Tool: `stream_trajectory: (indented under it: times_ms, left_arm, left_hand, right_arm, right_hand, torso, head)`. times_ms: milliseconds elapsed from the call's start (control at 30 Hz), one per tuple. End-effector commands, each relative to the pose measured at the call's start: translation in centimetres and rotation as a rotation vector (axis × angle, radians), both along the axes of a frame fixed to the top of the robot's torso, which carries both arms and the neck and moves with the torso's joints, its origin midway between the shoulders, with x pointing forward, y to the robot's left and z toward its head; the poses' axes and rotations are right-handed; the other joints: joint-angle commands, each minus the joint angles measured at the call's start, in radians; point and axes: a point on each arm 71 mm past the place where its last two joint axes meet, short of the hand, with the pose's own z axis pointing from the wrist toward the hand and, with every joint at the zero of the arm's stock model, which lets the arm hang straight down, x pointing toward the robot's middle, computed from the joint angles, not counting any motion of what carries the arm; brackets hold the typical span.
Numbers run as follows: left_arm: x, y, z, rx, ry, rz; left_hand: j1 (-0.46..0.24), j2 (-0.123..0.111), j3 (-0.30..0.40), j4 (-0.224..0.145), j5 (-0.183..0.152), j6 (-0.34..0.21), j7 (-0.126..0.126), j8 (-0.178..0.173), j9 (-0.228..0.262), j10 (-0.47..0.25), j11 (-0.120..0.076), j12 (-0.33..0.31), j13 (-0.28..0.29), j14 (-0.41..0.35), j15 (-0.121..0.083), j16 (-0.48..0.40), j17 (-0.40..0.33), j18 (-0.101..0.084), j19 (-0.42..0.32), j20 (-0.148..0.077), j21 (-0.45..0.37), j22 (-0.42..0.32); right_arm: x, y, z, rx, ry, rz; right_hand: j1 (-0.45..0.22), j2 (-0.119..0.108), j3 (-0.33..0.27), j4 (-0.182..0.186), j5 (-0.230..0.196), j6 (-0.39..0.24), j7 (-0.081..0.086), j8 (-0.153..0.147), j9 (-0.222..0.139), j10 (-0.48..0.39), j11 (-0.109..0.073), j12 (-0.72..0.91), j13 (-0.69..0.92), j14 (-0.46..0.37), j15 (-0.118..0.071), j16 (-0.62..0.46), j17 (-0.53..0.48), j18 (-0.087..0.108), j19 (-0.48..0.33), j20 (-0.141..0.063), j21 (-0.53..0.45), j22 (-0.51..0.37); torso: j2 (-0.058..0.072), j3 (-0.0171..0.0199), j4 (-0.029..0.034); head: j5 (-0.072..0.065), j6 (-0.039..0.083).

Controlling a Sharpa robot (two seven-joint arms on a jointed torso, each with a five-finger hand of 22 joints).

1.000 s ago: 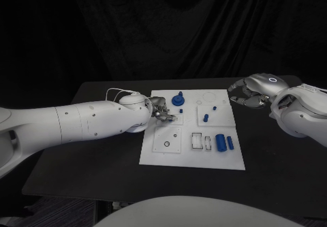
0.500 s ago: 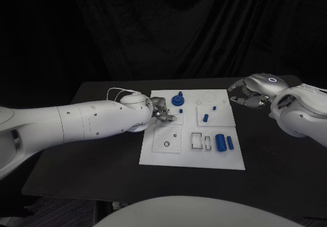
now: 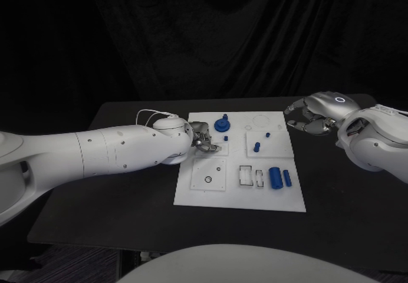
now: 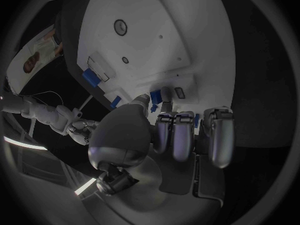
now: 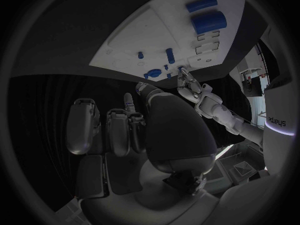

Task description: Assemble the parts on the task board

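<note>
White task board [image 3: 213, 197] is the reference. Left hand [image 3: 202, 141] sits over its upper-left area beside the blue gear part [image 3: 223, 124]; can't tell if it pinches anything. Right hand [image 3: 310, 118] hovers off the board's upper-right corner, fingers curled on nothing. Advice: go slow, keep any peg vertical. Blue cylinder [image 3: 275, 177] lies at the board's lower right.

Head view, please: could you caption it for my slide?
Left hand works at the task board near the blue parts; right hand hovers off-board.
</note>
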Motion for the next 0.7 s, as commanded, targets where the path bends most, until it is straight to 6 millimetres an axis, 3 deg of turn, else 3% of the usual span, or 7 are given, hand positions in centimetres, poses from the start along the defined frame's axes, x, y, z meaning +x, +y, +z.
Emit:
stream_trajectory:
  times_ms: [33,367,467,633,700]
  left_arm:
    - [-0.09,-0.30,-0.11,-0.012,0.006,-0.020]
    - [0.00,-0.40,-0.18,-0.018,0.003,-0.026]
    - [0.02,-0.45,-0.18,-0.023,0.000,-0.030]
    - [0.00,-0.56,-0.12,-0.035,-0.008,-0.037]
    - [-0.04,-0.63,-0.10,-0.039,-0.011,-0.040]
  left_hand:
    - [0.011,0.000,0.007,0.002,0.012,-0.007,0.000,0.003,0.002,0.106,0.008,0.003,0.261,0.106,0.008,0.003,0.263,0.014,0.044,0.007,-0.005,0.211]
    - [0.026,-0.001,0.018,0.002,0.047,-0.011,0.000,0.000,0.000,0.106,0.008,0.003,0.261,0.106,0.008,0.003,0.263,0.014,0.044,0.007,-0.007,0.211]
    - [0.044,-0.006,0.031,-0.001,0.093,-0.011,-0.002,-0.002,-0.001,0.106,0.007,0.003,0.261,0.106,0.007,0.003,0.263,0.014,0.044,0.006,-0.008,0.211]
    - [0.084,-0.024,0.070,-0.007,0.203,-0.006,-0.007,0.000,0.000,0.106,0.002,0.003,0.261,0.106,0.003,0.003,0.263,0.014,0.045,0.003,-0.007,0.214]
    - [0.088,-0.028,0.079,-0.007,0.219,-0.004,-0.007,0.001,0.000,0.106,0.001,0.003,0.261,0.106,0.003,0.003,0.263,0.014,0.046,0.002,-0.006,0.214]
  right_arm:
    - [0.03,-0.11,-0.11,-0.004,0.004,-0.020]
    - [0.04,-0.05,-0.13,-0.005,0.006,-0.019]
    - [0.04,-0.04,-0.13,-0.005,0.006,-0.019]
    - [0.05,-0.04,-0.14,-0.006,0.007,-0.019]
    - [0.05,-0.04,-0.14,-0.006,0.007,-0.019]
  right_hand:
    - [0.007,0.000,0.005,0.001,-0.005,0.008,0.003,-0.002,-0.001,0.089,0.005,-0.006,0.251,0.073,0.006,-0.004,0.182,0.007,-0.004,0.000,-0.006,0.179]
    - [0.007,0.000,0.005,0.001,-0.005,0.008,0.003,-0.002,-0.001,0.089,0.005,-0.006,0.251,0.073,0.006,-0.004,0.182,0.007,-0.004,0.000,-0.006,0.179]
    - [0.007,0.000,0.005,0.001,-0.005,0.008,0.003,-0.002,-0.001,0.089,0.005,-0.006,0.251,0.073,0.006,-0.004,0.182,0.007,-0.004,0.000,-0.006,0.179]
    - [0.007,0.000,0.005,0.001,-0.005,0.008,0.003,-0.002,-0.001,0.089,0.005,-0.006,0.251,0.073,0.006,-0.004,0.182,0.007,-0.004,0.000,-0.006,0.179]
    - [0.007,0.000,0.005,0.001,-0.005,0.008,0.003,-0.002,-0.001,0.089,0.005,-0.006,0.251,0.073,0.006,-0.004,0.182,0.007,-0.004,0.000,-0.006,0.179]
  torso:
    - [0.000,0.0002,0.0000]
    - [0.000,0.0006,0.0003]
    - [0.000,0.0003,-0.0005]
    - [0.000,0.0001,-0.0001]
    - [0.000,0.0001,-0.0004]
  head:
    - [0.000,0.000]
    - [-0.002,0.000]
    - [-0.002,0.000]
    - [-0.003,0.000]
    - [-0.003,0.000]
